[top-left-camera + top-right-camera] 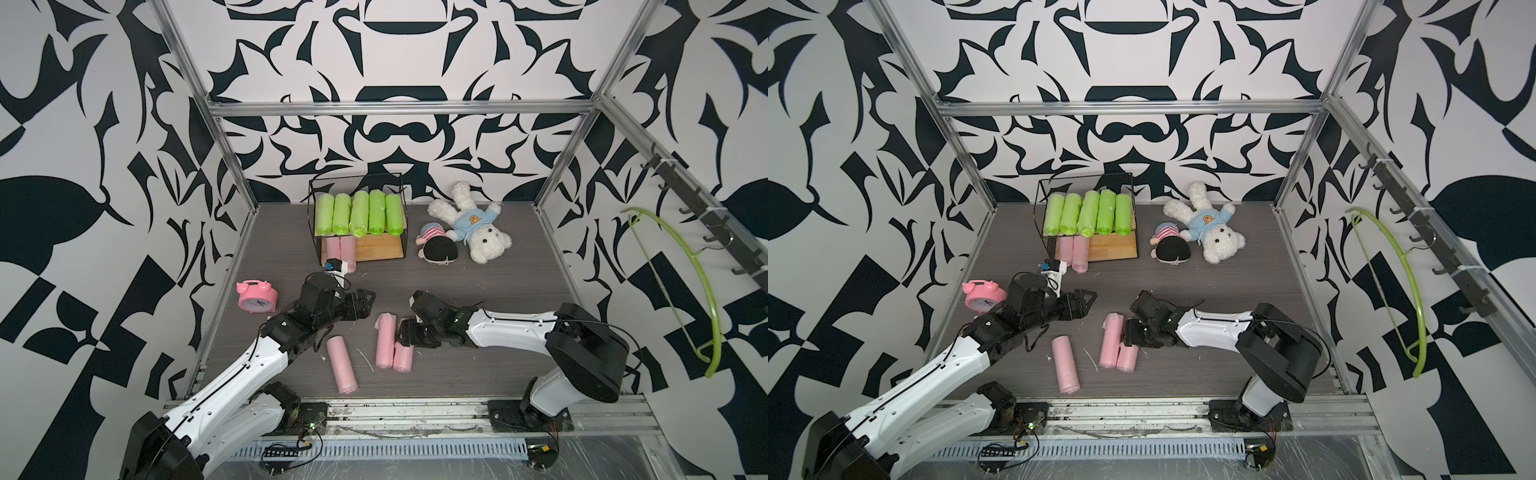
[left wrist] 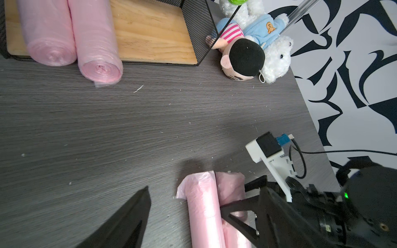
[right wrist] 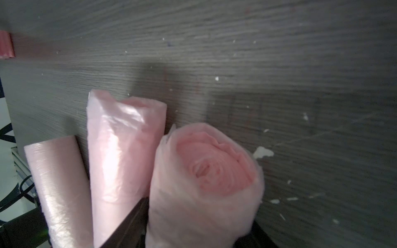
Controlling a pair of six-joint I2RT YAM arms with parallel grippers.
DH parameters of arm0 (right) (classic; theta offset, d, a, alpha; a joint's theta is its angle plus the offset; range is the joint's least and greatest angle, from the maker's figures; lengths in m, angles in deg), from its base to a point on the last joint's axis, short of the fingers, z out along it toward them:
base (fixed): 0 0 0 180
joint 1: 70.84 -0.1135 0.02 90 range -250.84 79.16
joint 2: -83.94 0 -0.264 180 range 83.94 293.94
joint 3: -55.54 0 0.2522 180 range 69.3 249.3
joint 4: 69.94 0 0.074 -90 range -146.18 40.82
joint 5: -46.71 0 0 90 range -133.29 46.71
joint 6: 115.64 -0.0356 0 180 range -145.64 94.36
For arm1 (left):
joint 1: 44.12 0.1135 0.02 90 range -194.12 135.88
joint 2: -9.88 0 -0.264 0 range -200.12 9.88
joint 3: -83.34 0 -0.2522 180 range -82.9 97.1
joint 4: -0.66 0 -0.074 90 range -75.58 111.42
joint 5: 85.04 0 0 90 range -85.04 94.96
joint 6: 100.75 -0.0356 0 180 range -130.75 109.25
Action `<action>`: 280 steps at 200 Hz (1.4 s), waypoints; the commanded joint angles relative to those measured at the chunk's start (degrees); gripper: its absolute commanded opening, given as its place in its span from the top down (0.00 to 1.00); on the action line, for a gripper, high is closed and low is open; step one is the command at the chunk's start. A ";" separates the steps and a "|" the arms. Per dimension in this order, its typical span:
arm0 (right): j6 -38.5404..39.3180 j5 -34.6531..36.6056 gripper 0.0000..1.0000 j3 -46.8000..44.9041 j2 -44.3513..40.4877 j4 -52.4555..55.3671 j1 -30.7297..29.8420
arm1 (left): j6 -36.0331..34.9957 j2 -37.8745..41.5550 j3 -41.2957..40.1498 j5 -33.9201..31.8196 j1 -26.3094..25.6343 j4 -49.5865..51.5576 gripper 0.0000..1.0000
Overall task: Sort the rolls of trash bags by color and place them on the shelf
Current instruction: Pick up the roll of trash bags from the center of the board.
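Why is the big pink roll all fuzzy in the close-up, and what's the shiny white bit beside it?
Right wrist view: the nearest pink roll is very close to the lens and blurred; the middle pink roll has glare on its film. Left wrist view: sharp, with a soft shadow on the table. Both top views: evenly lit, crisp.

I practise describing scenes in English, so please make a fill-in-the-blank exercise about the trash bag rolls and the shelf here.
1. The five lime green film-wrapped trash bag rolls lie on the ___ board of the black wire shelf.
2. ___ pale pink film-wrapped rolls lie on its lower wooden board.
3. ___ more pale pink rolls are not yet on the shelf.
Missing words: upper; two; three.
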 commanded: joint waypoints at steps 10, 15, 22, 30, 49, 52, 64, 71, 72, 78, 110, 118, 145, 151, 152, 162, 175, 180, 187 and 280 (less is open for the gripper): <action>0.77 6.12 0.52 0.78 -3.93 1.64 -0.08 | 0.78 2.14 -1.89 1.77 -0.07 0.12 0.13; 1.20 7.26 0.53 0.95 -5.32 2.45 0.00 | 1.32 2.54 -2.22 2.26 -0.08 -0.55 0.13; 1.84 8.97 0.55 1.07 -7.47 3.04 0.04 | 2.16 3.14 -2.74 3.36 -0.08 -1.77 0.13; 2.59 10.87 0.56 1.08 -10.09 3.32 0.19 | 3.37 3.85 -3.57 4.98 -0.14 -3.79 0.13; 3.46 14.18 0.57 1.56 -15.08 1.93 1.36 | 7.02 4.26 -6.05 9.90 -0.15 -10.49 0.11; 3.47 14.57 0.57 1.65 -16.06 1.43 1.48 | 7.52 4.20 -6.41 10.78 -0.11 -11.64 0.10; 3.27 15.29 0.57 1.87 -18.25 -1.42 2.30 | 9.53 3.34 -7.32 14.38 -0.09 -15.62 0.09; 2.59 15.47 0.58 2.09 -19.26 -3.31 2.75 | 10.67 2.63 -7.71 16.59 -0.08 -17.98 0.08; 2.50 15.43 0.58 2.10 -19.37 -3.62 2.82 | 10.84 2.49 -7.78 16.87 -0.07 -18.33 0.08; 1.92 15.34 0.58 2.25 -20.06 -5.55 3.16 | 11.82 1.72 -8.07 18.69 -0.13 -20.45 0.07; -1.26 13.57 0.58 4.39 -20.75 -13.81 4.03 | 16.80 -2.98 -9.62 25.25 -0.17 -33.03 0.04; -2.44 12.56 0.58 4.96 -20.49 -15.51 4.39 | 18.21 -4.17 -9.90 26.32 -0.24 -36.22 0.04; -6.85 9.92 0.58 5.53 -19.25 -22.27 5.63 | 19.86 -5.98 -10.33 25.99 -1.78 -41.88 0.04; -8.09 9.16 0.58 5.41 -18.91 -24.08 5.86 | 19.79 -5.98 -10.34 25.43 -2.18 -42.33 0.04; -8.24 9.07 0.58 5.42 -18.80 -24.38 5.96 | 19.74 -5.99 -10.41 25.34 -2.22 -42.46 0.04; -10.07 8.00 0.58 5.27 -18.31 -27.31 6.35 | 19.99 -6.17 -10.63 24.62 -2.85 -43.78 0.04; -11.61 7.20 0.58 5.35 -17.83 -29.55 6.55 | 20.33 -6.25 -10.76 23.49 -3.30 -44.92 0.04; -12.10 6.90 0.58 5.44 -17.65 -30.31 6.57 | 20.52 -6.32 -10.87 23.24 -3.38 -45.38 0.04; -12.71 6.73 0.58 5.50 -17.54 -31.07 6.63 | 20.80 -6.52 -10.82 22.88 -3.45 -45.75 0.06; -16.40 4.75 0.59 5.54 -15.73 -35.20 6.81 | 21.93 -9.22 -9.20 18.28 -3.42 -50.40 0.32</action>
